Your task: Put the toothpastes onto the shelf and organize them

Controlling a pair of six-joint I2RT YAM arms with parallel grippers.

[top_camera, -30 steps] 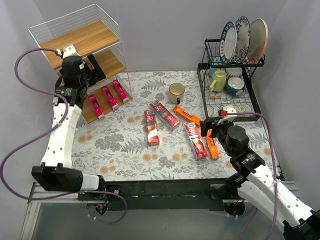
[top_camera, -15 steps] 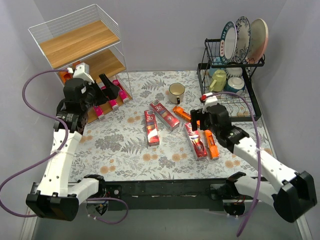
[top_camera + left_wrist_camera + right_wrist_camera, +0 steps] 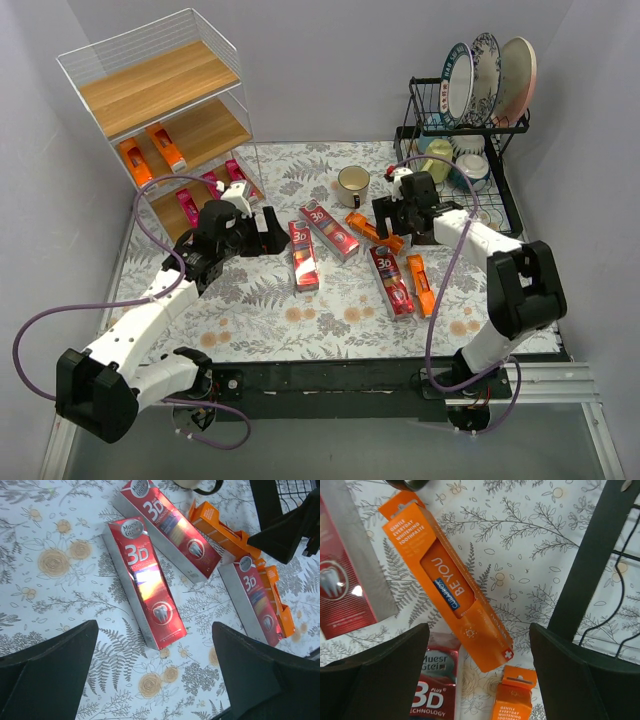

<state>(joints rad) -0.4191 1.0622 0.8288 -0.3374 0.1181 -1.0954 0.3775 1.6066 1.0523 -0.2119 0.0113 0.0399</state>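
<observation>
The shelf (image 3: 150, 85) stands at the far left. Two orange cartons (image 3: 165, 147) lie on its middle board and pink cartons (image 3: 187, 207) on the bottom one. To its right, the left end effector (image 3: 270, 228) hangs over the flowered tabletop (image 3: 250, 300), fingers spread apart and empty. The nearest dark red carton (image 3: 303, 255) lies just right of it. In the left wrist view, that carton's (image 3: 145, 585) near end lies between the spread fingers (image 3: 50, 675). A second dark red carton (image 3: 330, 230) lies angled beside it.

Further right, the right end effector (image 3: 390, 215) is also spread wide and holding nothing. It sits over a slim orange carton (image 3: 370, 228), whose lower end (image 3: 485, 640) lies between the fingertips in the right wrist view. A third dark red carton (image 3: 390, 280) and another orange carton (image 3: 420, 283) lie side by side nearer the arms. The black dish rack (image 3: 450, 130) stands at the far right.
</observation>
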